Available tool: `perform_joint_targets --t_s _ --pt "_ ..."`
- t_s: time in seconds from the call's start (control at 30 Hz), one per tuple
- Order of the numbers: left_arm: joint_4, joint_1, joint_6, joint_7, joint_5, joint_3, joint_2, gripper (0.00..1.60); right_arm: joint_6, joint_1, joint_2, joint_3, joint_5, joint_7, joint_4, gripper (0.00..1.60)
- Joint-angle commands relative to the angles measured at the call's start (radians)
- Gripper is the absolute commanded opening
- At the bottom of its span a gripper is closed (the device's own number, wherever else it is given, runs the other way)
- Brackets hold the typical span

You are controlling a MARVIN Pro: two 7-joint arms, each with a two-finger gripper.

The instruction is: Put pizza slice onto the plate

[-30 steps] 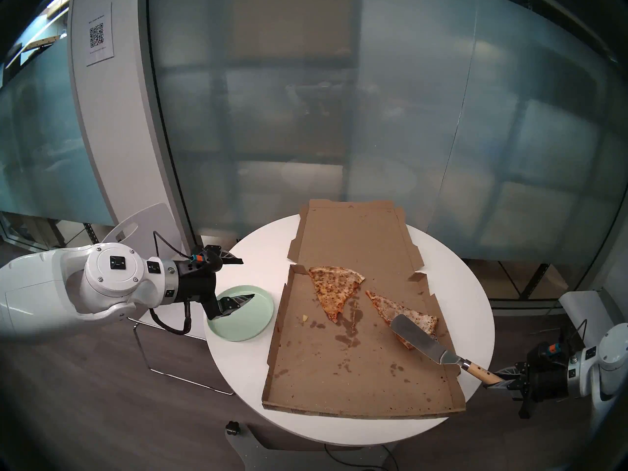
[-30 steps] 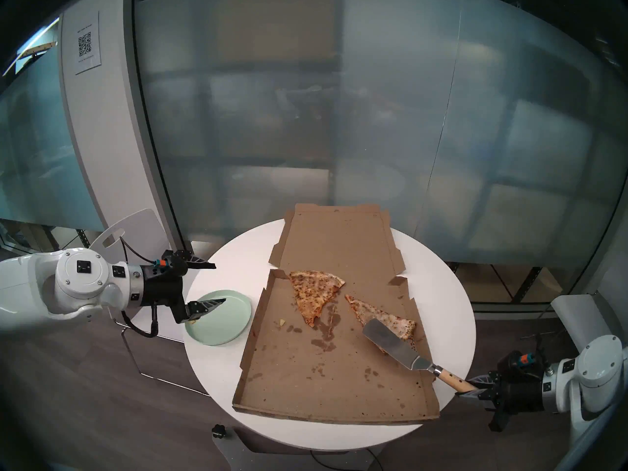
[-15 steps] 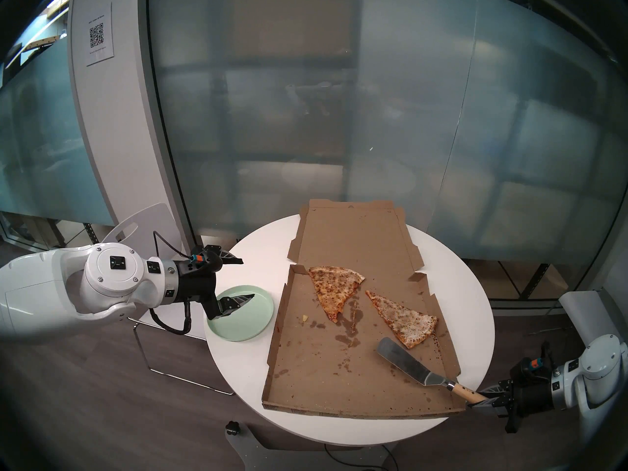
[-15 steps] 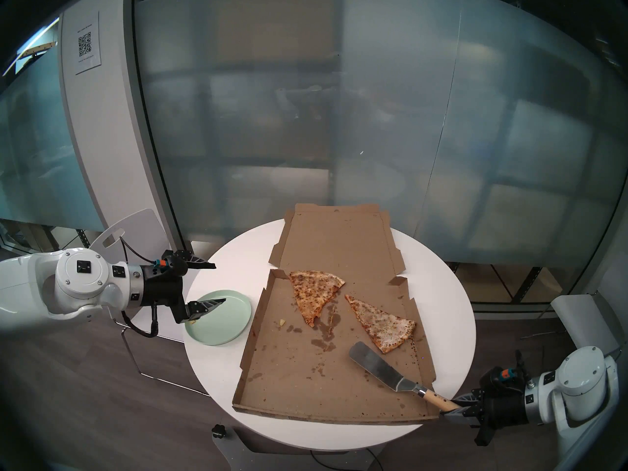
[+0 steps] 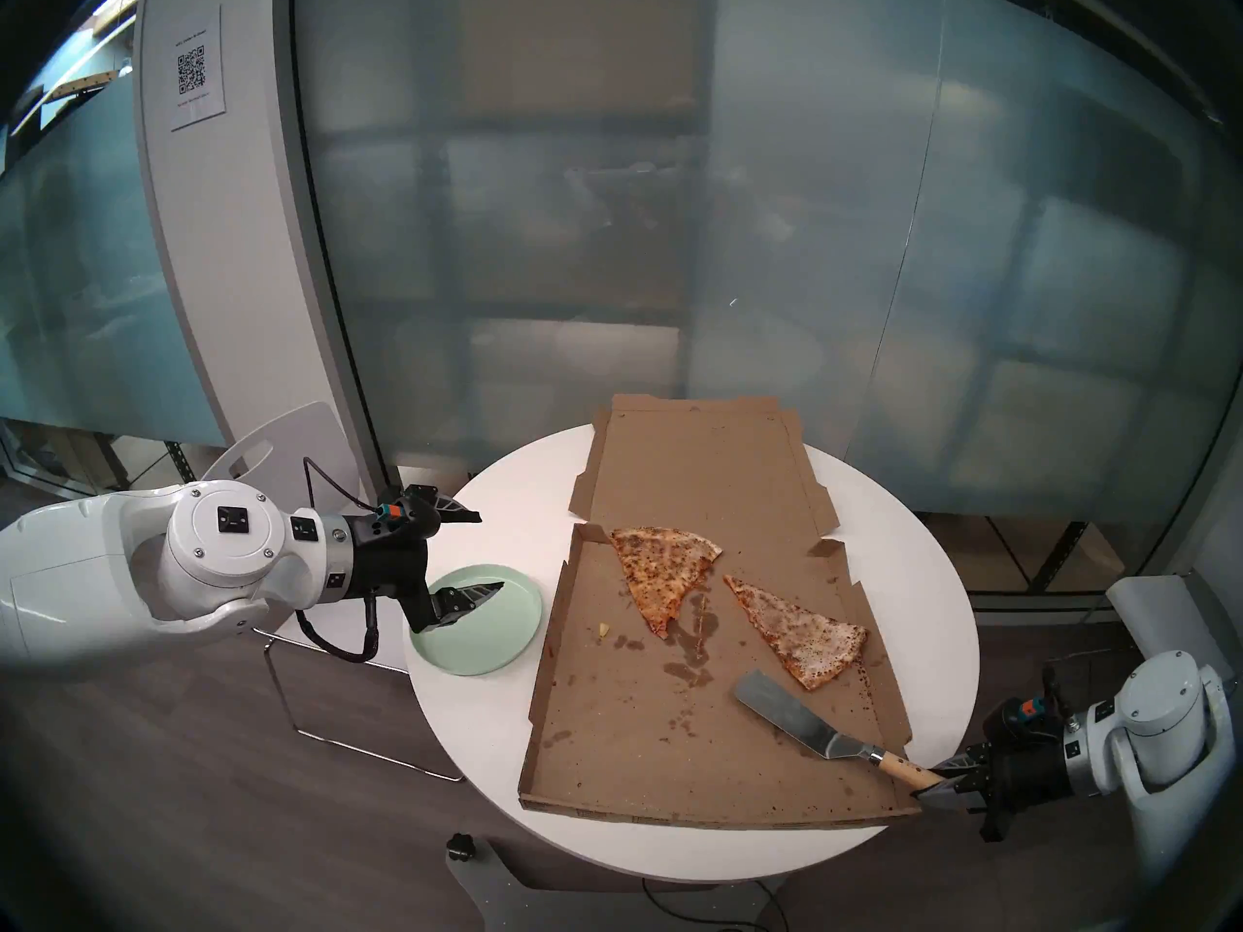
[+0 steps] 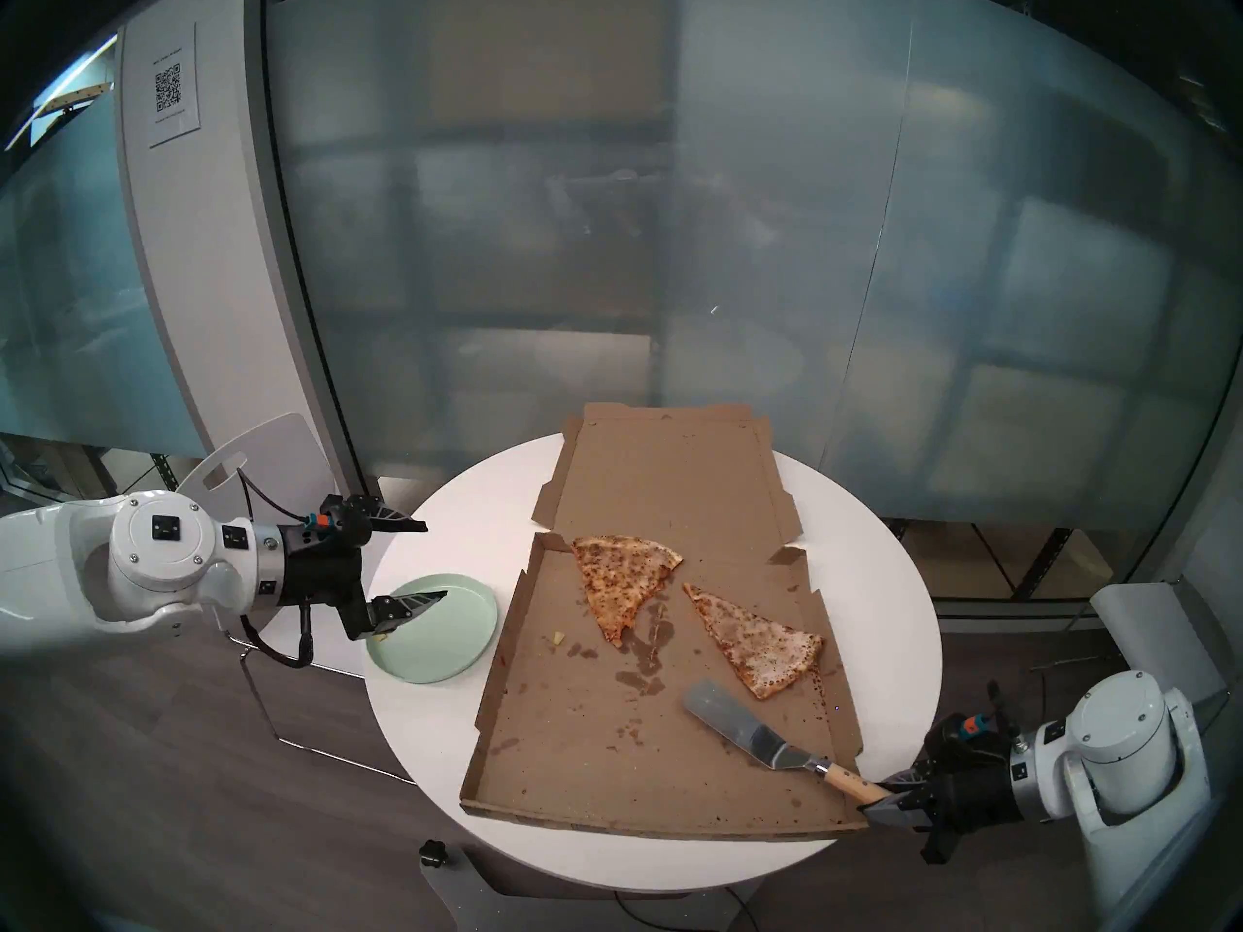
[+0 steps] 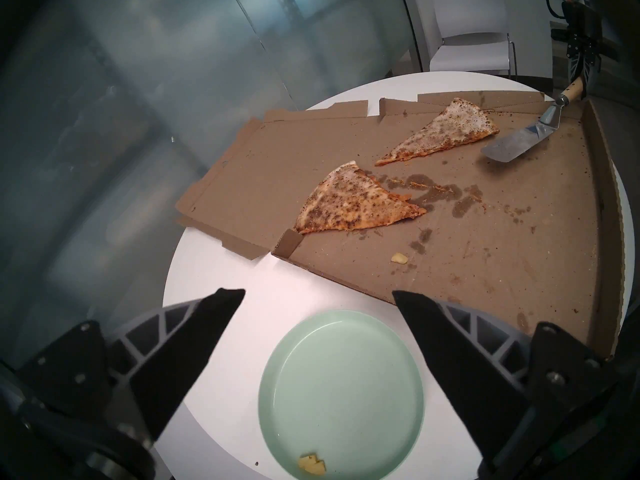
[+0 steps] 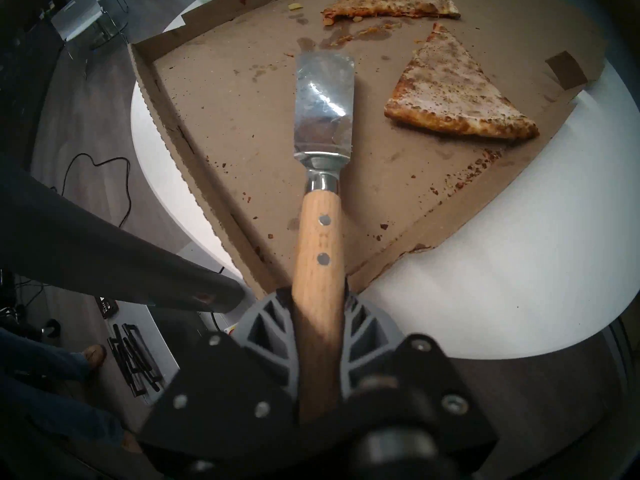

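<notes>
The pizza slice [image 5: 800, 631] [image 6: 757, 641] [image 7: 446, 133] [image 8: 450, 98], pale and speckled, lies in the right part of the open cardboard box [image 5: 639, 729]. My right gripper [image 5: 938, 779] [image 6: 888, 795] [image 8: 318, 295] is shut on the wooden handle of a metal spatula [image 5: 783, 712] [image 6: 730, 715] [image 8: 323, 101]. Its blade sits low over the box floor, just near-left of the slice's wide end, apart from it. The mint-green plate [image 5: 498, 641] [image 6: 457, 635] [image 7: 343, 382] sits on the table left of the box, with a few crumbs. My left gripper [image 5: 492, 551] [image 6: 436, 561] [image 7: 317, 293] hovers open above it.
A wider, browner slice [image 5: 662, 571] [image 7: 349, 205] lies at the box's far left corner. The box lid [image 5: 699, 466] lies flat behind. The round white table [image 5: 471, 742] has chairs at left [image 5: 289, 440] and right [image 5: 1143, 614]. A person's legs [image 8: 52, 365] show near the right arm.
My right gripper has lowered the spatula; its blade, which covered the slice's wide end, is now off it and beside it. The slice, plate and left arm have not moved.
</notes>
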Motion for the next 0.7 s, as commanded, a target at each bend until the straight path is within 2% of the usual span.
perform_joint_targets --t_s 0.0,0.27,0.47,0.67 --pt "-0.001 -0.019 0.004 -0.005 0.018 -0.016 -0.019 1.60 0.025 0.027 0.050 -0.018 -0.008 0.014 -0.014 0.00" --pt "0.003 -0.024 -0.002 -0.052 0.040 -0.016 -0.030 1.60 0.054 0.030 0.090 -0.027 -0.008 -0.003 -0.017 0.00" --pt "0.022 -0.033 0.018 -0.124 0.074 -0.015 -0.070 1.60 0.072 0.029 0.109 -0.038 -0.006 -0.023 -0.015 0.00" --pt "0.030 -0.035 0.019 -0.147 0.096 -0.014 -0.102 1.60 0.102 0.017 0.122 -0.060 -0.020 -0.066 -0.018 0.00"
